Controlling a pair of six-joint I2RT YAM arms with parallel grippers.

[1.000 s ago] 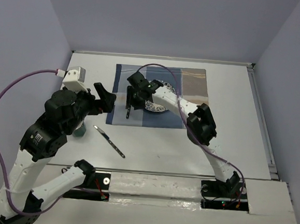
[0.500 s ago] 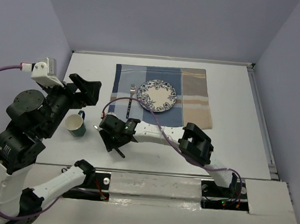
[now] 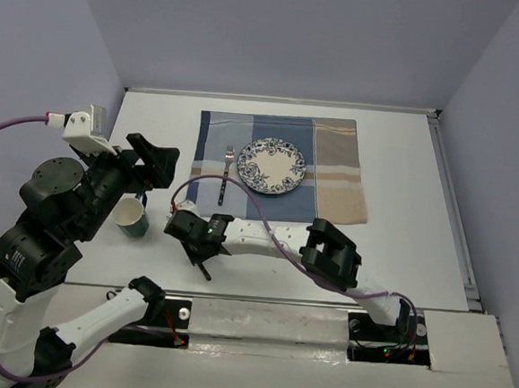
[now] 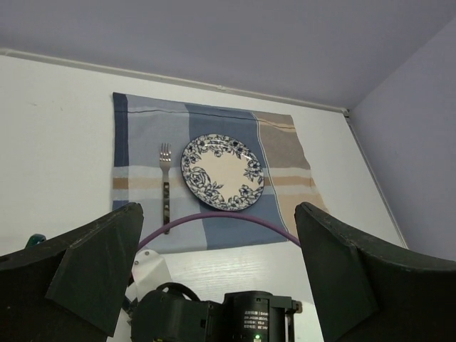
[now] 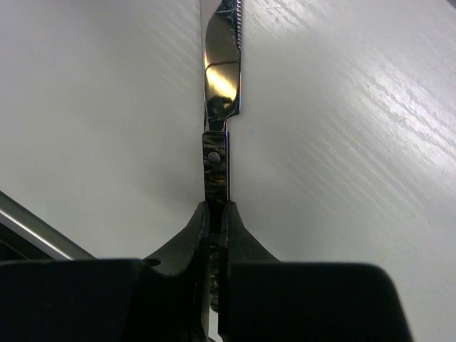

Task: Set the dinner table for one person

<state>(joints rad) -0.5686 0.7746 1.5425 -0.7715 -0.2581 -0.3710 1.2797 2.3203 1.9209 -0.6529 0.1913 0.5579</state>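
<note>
Right fingers [image 5: 205, 221] pinched on the handle of the knife [image 5: 219, 128], low on the table [image 3: 400, 241] near its front rail; left fingers [image 4: 100, 263] spread, empty. Might swing or slip from so narrow a pinch when lifted, then clip the plate [image 3: 271, 166].

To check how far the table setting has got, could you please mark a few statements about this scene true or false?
1. The right jaws are shut on the knife. True.
2. The fork lies right of the plate. False: it lies left of the plate, on the placemat.
3. The mug stands on the placemat. False: it stands on the bare table, left of the placemat.
4. The left jaws are open and hold nothing. True.
5. Nothing lies on the plate. True.
</note>
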